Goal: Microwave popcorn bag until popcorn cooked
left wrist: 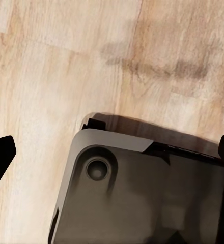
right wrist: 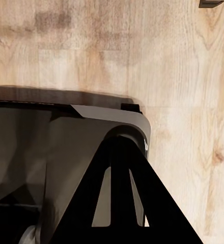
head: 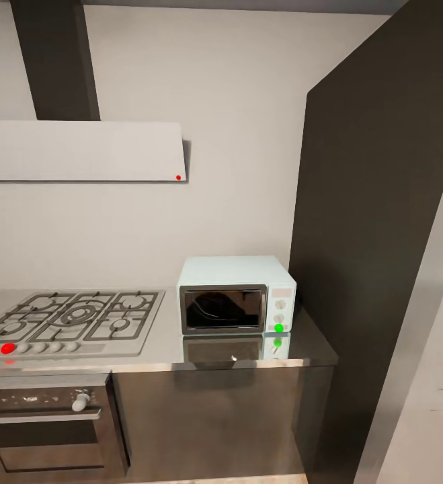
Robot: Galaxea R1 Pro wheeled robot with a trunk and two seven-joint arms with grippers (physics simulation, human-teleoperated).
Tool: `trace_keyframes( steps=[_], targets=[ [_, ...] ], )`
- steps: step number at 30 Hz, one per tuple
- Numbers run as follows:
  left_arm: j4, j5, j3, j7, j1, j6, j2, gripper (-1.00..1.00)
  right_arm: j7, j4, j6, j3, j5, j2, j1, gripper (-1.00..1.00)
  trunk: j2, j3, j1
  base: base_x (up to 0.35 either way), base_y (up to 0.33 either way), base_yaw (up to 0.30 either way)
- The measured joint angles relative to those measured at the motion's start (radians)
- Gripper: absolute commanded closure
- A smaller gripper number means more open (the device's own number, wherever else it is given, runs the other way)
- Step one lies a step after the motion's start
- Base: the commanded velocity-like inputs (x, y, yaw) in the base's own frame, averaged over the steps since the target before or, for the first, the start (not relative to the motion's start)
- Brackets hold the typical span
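1. End effectors first. In the left wrist view, two dark fingertips sit at opposite edges of the frame, well apart, nothing between them: left end effector wide and empty, hanging over the light wood floor above the robot's dark base.
2. Right end effector: one dark triangular finger shows over the same base and floor; spread cannot be told, no load seen.
3. Outward, head view: mint-blue microwave stands on the grey worktop, just beside the gas hob, door closed, green indicator light glowing.
4. Glass is dark and reflective; contents not readable.
5. Judgement: closed door plus lit lamp suggests heating is running, bag probably inside, unconfirmed. Remaining: cooking to finish.
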Motion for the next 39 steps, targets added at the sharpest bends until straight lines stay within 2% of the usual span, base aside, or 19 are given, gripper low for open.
trace_keyframes(
  steps=[39],
  targets=[
    [0.0, 0.0, 0.0, 0.0, -0.001, 0.0, -0.001, -1.0, 0.0, 0.0, 0.0, 0.0, 0.001, 0.0, 0.0, 1.0, 0.0, 0.0, 0.0, 0.0, 0.0, 0.0]
  ],
)
